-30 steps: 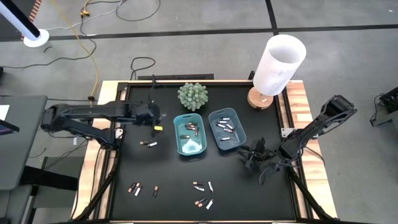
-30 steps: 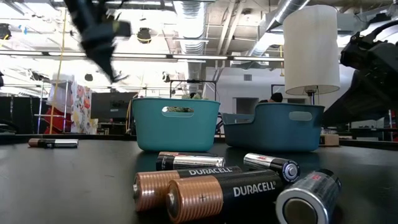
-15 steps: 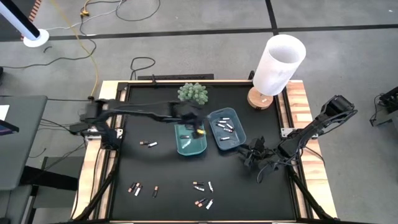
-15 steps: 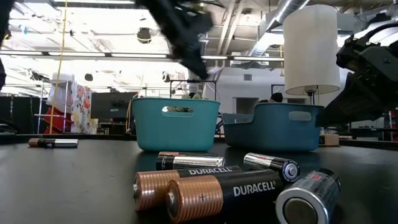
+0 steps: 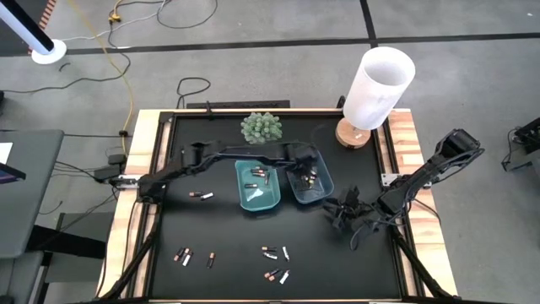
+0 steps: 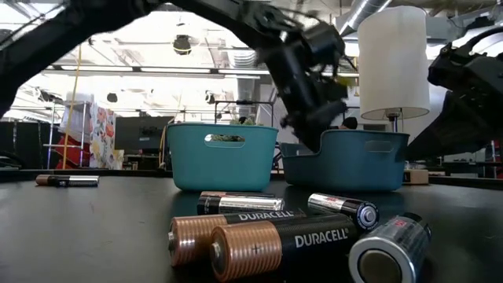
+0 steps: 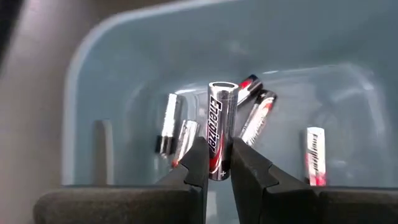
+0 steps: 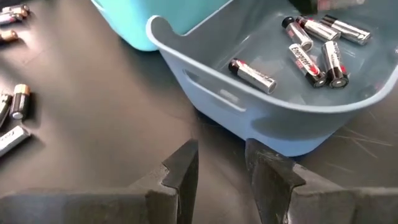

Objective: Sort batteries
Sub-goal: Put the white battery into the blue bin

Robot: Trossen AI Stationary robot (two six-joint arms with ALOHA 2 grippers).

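Note:
My left gripper [image 5: 308, 173] hangs over the blue-grey tray [image 5: 324, 192], shut on a silver battery [image 7: 221, 124]. Several silver batteries [image 8: 311, 46] lie on that tray's floor. Beside it stands the teal tray [image 5: 272, 201] with a few dark batteries [image 5: 259, 173]. More batteries lie loose on the black table: two at the left [image 5: 201, 195], and groups near the front [image 5: 184, 255] [image 5: 277, 263] [image 6: 275, 240]. My right gripper [image 8: 221, 165] waits open just off the blue-grey tray's near right side, with nothing between its fingers. My left gripper pinches the silver battery between its two fingertips [image 7: 198, 158], on the battery's end nearest the wrist [image 7: 219, 169]. The battery lies along the fingers and juts out past their tips. It is lifted clear, over the inside of the blue-grey tray.
A white lamp [image 5: 375, 93] on a wooden base stands at the far right corner, and a small green plant [image 5: 261, 129] sits behind the teal tray. Wooden rails [image 5: 143, 135] border the black table. Open table surface lies between the trays and the front batteries.
My left gripper has swept from the table's left side toward the right, passing over the teal tray and coming lower over the blue-grey tray, still shut on the silver battery. My right gripper has kept still.

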